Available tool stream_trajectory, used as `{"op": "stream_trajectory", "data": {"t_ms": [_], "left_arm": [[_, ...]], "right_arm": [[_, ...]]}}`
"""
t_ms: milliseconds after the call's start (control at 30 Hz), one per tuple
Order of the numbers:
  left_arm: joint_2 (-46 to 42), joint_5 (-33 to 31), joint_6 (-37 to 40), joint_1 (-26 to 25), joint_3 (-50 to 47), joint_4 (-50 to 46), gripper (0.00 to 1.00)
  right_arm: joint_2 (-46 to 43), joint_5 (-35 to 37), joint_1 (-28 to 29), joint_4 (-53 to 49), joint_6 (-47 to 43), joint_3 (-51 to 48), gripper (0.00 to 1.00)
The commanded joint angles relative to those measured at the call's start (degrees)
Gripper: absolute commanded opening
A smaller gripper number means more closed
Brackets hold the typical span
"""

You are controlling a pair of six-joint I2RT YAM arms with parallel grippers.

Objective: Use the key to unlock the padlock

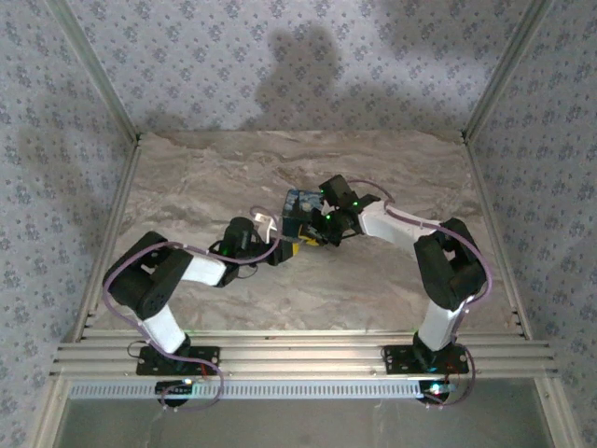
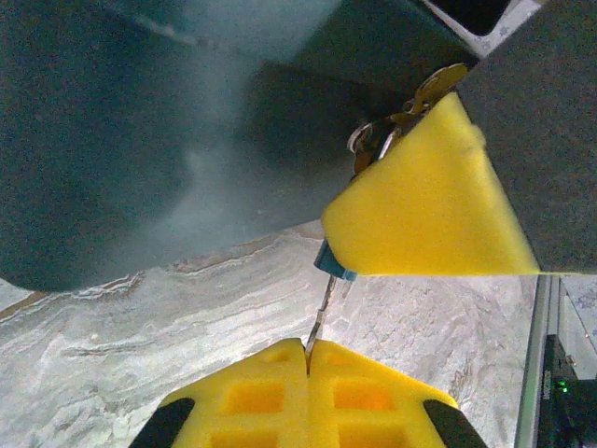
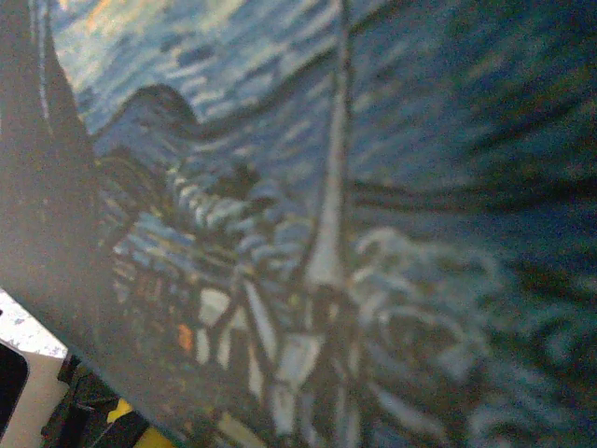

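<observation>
A dark blue box with a pale swirl print is at the middle of the table, and my right gripper [image 1: 319, 224] is shut on the padlock at its brass latch from the right. The box's print [image 3: 354, 215] shows very close in the right wrist view. My left gripper [image 1: 291, 248] reaches in from the left, just below the padlock. Its yellow fingertips [image 2: 308, 350] are shut on the near end of the key [image 2: 319, 322], a thin metal strip. The key's far end meets the small blue padlock [image 2: 334, 263] under a yellow finger [image 2: 420, 215] of the right gripper. The box's blurred dark body [image 2: 140, 140] looms above.
The marble tabletop [image 1: 280, 308] lies open around both arms. Metal posts and patterned walls close off the left, right and back. An aluminium rail [image 1: 298, 359] runs along the near edge by the arm bases. A small metal ring [image 2: 371, 140] shows beside the right finger.
</observation>
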Motion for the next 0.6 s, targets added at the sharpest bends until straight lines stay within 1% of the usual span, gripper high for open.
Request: {"op": "stream_trajectory", "data": {"t_ms": [0,133,233,367,567], "left_arm": [[-1.1,-2.7,0.7,-0.7,0.7,16.0,0.0],[-2.8,-5.8,2.6,-1.5,-0.4,16.5,0.0],[-2.4,-7.8,4.7,-2.9,-0.1,16.7,0.0],[1.0,-8.0,4.4,-3.1,0.0,20.7,0.0],[2.5,-8.8,5.9,-3.2,0.0,22.3,0.0]], "right_arm": [[-0.4,-4.7,1.2,-2.6,2.0,-0.9,0.0],[-0.3,-4.4,1.5,-3.6,1.9,-0.9,0.0],[0.2,-5.8,1.5,-1.7,3.4,-2.2,0.0],[0.7,-7.2,1.8,0.2,4.6,-2.7,0.0],[0.4,-7.9,1.7,-0.5,4.4,-2.4,0.0]]}}
